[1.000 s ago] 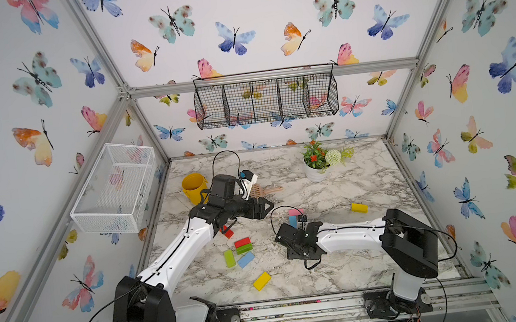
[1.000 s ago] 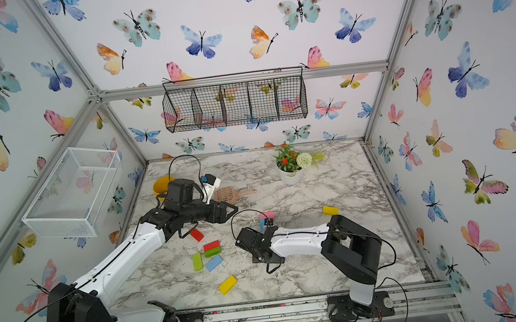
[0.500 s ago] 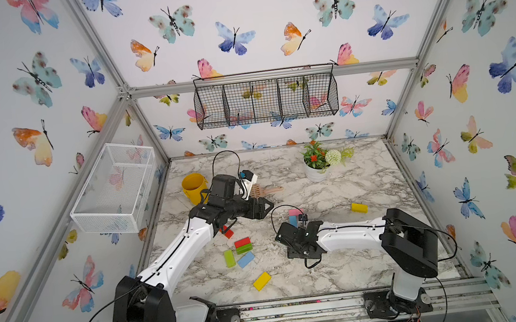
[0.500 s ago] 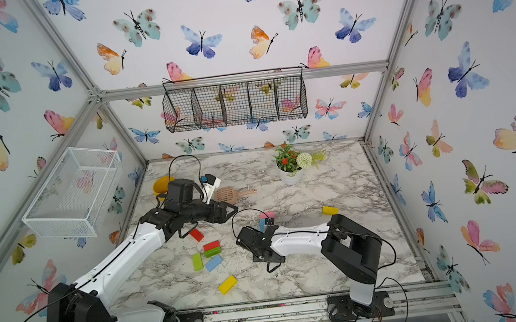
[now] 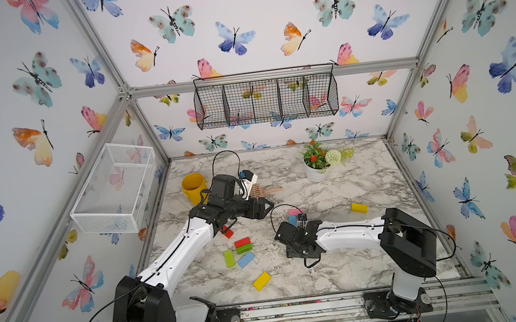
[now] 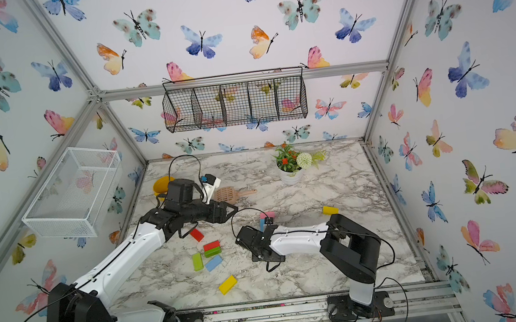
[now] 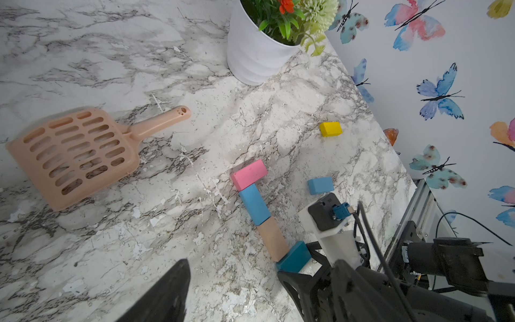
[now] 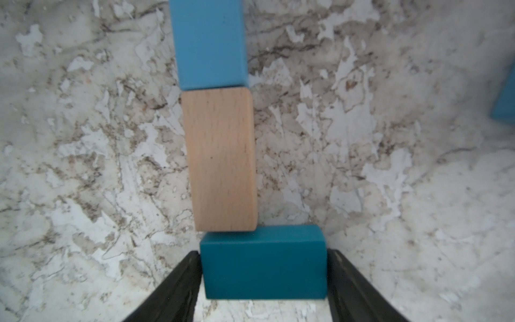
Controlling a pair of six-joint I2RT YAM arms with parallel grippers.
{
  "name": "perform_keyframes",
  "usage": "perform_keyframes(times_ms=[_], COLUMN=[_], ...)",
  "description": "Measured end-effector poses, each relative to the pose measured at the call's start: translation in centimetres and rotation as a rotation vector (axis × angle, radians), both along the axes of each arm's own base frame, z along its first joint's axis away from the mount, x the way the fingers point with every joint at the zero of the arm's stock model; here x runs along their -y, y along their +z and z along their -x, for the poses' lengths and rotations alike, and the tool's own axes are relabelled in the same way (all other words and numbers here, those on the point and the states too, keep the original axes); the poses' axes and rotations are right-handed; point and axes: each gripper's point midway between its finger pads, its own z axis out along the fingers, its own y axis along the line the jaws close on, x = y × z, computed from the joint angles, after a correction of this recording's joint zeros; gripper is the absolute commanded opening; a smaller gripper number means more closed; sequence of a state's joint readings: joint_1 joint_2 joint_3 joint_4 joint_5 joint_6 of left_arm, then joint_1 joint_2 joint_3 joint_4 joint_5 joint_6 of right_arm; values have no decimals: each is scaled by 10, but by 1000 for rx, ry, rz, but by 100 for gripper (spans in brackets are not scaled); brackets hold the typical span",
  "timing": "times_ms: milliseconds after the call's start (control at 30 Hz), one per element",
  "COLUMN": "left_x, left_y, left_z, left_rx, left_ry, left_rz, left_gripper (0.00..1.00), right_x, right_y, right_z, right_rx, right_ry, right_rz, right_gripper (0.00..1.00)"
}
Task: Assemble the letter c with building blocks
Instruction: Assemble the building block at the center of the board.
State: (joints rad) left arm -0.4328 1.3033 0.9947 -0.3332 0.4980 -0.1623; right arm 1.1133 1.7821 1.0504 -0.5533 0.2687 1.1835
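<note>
On the marble tabletop (image 8: 390,139), my right pincer (image 8: 263,253) flanks the teal block (image 8: 263,267), clamped or loose I cannot tell, butted against the tan block (image 8: 221,159), blue block (image 8: 209,41) and pink block (image 7: 249,174) lined ahead: C seemingly near done, arms perhaps short.

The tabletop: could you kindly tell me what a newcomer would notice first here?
A pink block, a blue block, a tan block and a teal block line up into a half-built C at mid-table. The right hand straddles the teal block; butterfly wallpaper covers every wall.
</note>
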Motion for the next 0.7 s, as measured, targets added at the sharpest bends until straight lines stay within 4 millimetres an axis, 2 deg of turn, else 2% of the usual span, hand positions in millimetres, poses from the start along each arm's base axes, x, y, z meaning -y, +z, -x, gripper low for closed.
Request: perform_keyframes(times_ms=[167, 200, 367, 567, 700], left_x=[0, 0, 0, 0, 0], left_y=[0, 0, 0, -2, -2], left_z=[0, 0, 0, 0, 0], left_rx=[0, 0, -1, -3, -4], left_ry=[0, 0, 0, 1, 1], left_rz=[0, 0, 0, -2, -4], left_gripper=[81, 81, 81, 81, 80], right_x=[0, 0, 8, 16, 32], right_y=[1, 1, 12, 46, 67], right_z=[0, 0, 2, 2, 0], right_rx=[2, 3, 20, 74, 131], right_ry=[-3, -3, -7, -13, -25], right_rz=[-1, -1, -21, -82, -84], right_gripper=[91, 100, 100, 100, 97])
